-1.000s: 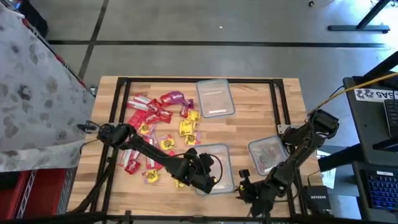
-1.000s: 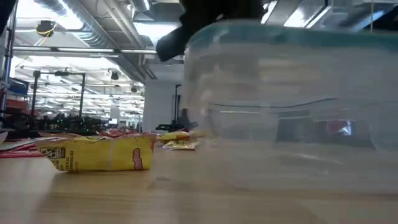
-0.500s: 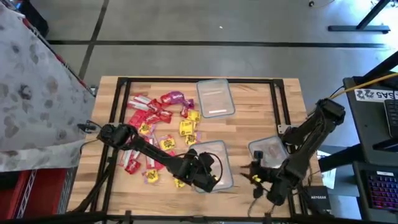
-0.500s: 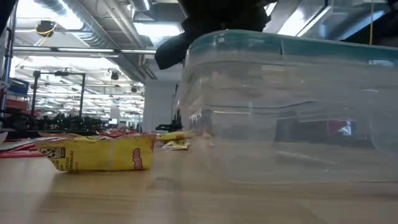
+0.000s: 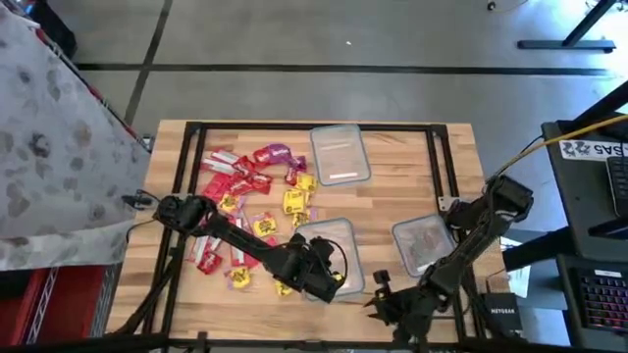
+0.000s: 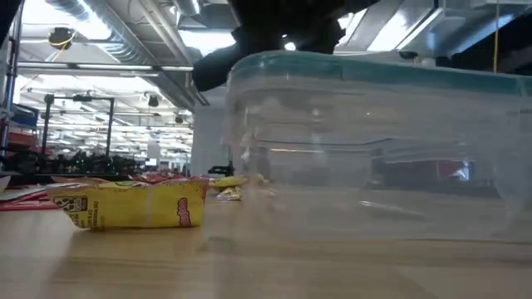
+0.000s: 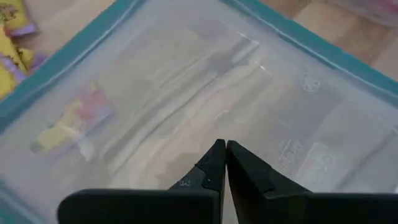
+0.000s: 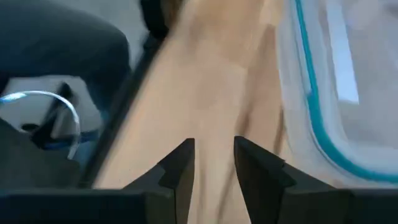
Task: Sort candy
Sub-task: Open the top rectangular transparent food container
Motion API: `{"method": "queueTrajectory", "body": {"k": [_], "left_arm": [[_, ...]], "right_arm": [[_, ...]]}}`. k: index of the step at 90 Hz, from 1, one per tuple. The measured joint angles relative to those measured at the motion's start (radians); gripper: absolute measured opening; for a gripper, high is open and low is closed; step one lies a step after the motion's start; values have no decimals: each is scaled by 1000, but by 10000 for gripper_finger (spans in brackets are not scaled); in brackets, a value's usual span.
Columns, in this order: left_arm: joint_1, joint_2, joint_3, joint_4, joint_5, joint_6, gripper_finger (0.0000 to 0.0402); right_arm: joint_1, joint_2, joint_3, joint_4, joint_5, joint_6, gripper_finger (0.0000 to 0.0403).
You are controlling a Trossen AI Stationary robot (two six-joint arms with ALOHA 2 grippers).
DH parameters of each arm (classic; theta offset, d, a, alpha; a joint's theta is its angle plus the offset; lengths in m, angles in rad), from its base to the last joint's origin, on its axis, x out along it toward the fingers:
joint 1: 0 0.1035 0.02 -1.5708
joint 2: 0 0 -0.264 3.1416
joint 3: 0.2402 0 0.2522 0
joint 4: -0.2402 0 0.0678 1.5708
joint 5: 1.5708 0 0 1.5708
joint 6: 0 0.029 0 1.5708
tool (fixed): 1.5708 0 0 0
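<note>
The candy (image 5: 245, 191), mostly red and yellow packets, lies spread over the table's left half. One yellow packet (image 6: 129, 203) lies flat near the front. A clear tub with a teal rim (image 5: 332, 247) stands near the front middle and fills the low view (image 6: 374, 149). My left gripper (image 5: 329, 277) is shut above the tub's top (image 7: 222, 148). A blurred yellow and red sweet (image 7: 65, 127) shows through the tub. My right gripper (image 5: 379, 302) hangs open over bare wood (image 8: 214, 155) near the front edge, just right of the tub. My left gripper sets its shut fingertips (image 7: 217, 155) on the tub's clear top (image 7: 211, 124), coming from above and slanting down. The tub stands flat on the table under them.
A second clear tub (image 5: 340, 154) stands at the far middle. A third (image 5: 422, 242), with pinkish contents, stands at the right. Black frame rails (image 5: 433, 157) run over the table. Bare wood lies between the tubs.
The front tub has slid a little toward the table's left and far edges under my left gripper's shut fingers, staying flat. My right gripper rose toward the right-hand tub, then came back down near the front edge.
</note>
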Motion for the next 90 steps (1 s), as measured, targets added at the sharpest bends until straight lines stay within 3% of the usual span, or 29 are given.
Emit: {"method": "queueTrajectory", "body": {"k": [15, 41, 57, 78, 90], "left_arm": [[-39, 0, -2, -10, 4, -87, 0], [-87, 0, -3, -6, -35, -179, 0], [-87, -8, 10, -32, -71, -146, 0], [-64, -9, 96, -38, -81, -3, 0], [-38, -12, 76, 45, -17, 96, 0]], "right_arm": [[-45, -17, 1, -45, 63, -38, 99], [-104, -117, 0, -309, 207, -32, 99], [-59, -135, 0, -313, 138, -21, 99], [-59, -131, -227, 120, 24, -24, 99], [-116, -126, -350, 404, -4, -11, 99]]}}
